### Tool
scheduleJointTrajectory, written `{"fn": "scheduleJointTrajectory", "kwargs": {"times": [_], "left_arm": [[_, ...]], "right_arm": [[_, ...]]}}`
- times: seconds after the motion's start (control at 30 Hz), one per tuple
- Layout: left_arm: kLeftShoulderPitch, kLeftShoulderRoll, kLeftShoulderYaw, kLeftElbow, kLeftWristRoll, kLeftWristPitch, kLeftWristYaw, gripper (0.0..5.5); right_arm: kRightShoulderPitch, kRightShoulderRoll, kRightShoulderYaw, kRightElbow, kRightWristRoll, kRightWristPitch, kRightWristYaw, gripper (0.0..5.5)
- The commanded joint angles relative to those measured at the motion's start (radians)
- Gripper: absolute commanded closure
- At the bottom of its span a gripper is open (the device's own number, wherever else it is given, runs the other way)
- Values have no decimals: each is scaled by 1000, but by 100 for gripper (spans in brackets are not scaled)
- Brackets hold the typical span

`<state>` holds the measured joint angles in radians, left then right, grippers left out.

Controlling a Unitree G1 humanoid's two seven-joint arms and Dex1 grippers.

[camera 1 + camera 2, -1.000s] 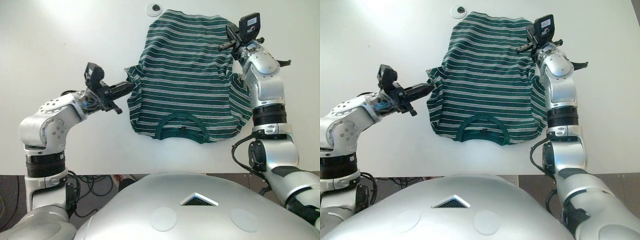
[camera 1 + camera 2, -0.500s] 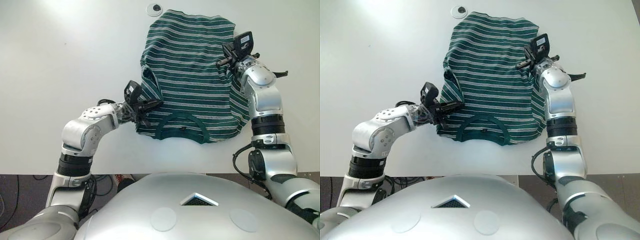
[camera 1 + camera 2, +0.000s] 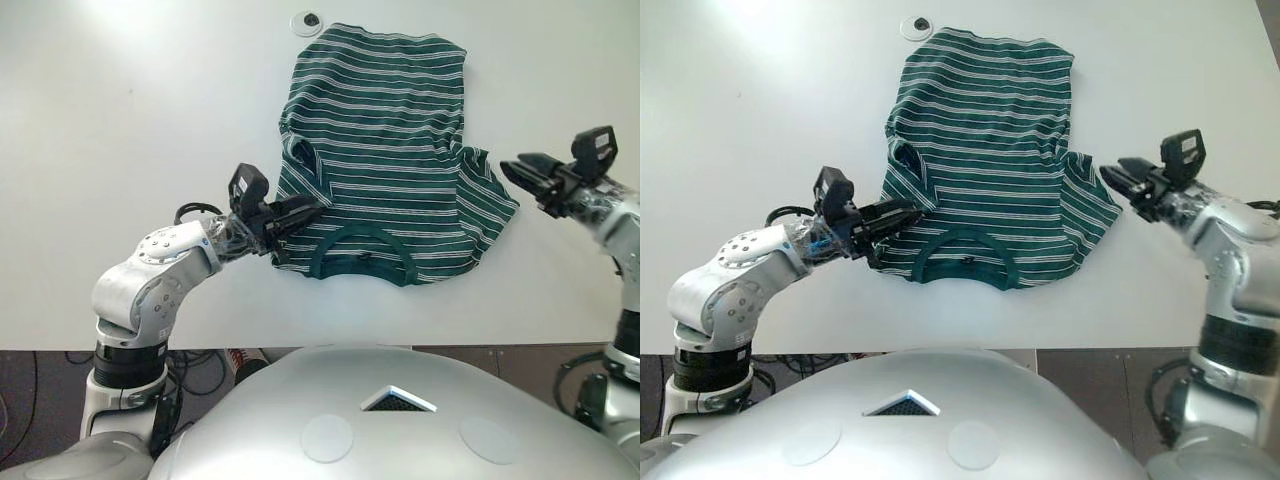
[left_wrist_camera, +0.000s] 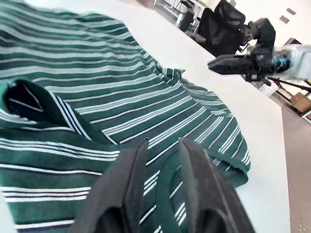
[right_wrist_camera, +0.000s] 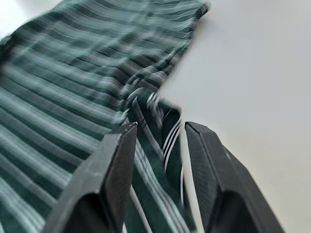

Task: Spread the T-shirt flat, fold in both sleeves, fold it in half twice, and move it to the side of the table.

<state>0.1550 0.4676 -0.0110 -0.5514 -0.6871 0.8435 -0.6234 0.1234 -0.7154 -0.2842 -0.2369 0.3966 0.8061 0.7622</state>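
Left hand (image 3: 308, 210), open, hovers at the folded sleeve (image 3: 300, 165) of the T-shirt (image 3: 380, 120); right hand (image 3: 515, 168), open, sits just off the unfolded sleeve (image 3: 485, 190), which could bunch if pinched shallowly.

The T-shirt (image 3: 380, 130) is dark green with thin white stripes across it, its collar (image 3: 362, 268) plain dark green. The table (image 3: 130, 150) is white. A small disc (image 3: 309, 19) is white with a black centre. The left gripper (image 3: 308, 208) and right gripper (image 3: 515, 166) are black.
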Motion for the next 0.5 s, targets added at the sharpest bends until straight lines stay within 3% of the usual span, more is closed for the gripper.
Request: {"fn": "scheduleJointTrajectory", "kwargs": {"times": [0.03,0.27,0.5], "left_arm": [[-28,6,28,5,-5,6,33,438],[-45,16,30,7,-12,0,32,438],[-63,23,31,21,-4,-15,22,438]], "right_arm": [[68,-61,52,73,-73,-87,31,371],[142,-61,133,196,-163,-247,53,371],[155,-52,153,150,-135,-266,80,469]]}}
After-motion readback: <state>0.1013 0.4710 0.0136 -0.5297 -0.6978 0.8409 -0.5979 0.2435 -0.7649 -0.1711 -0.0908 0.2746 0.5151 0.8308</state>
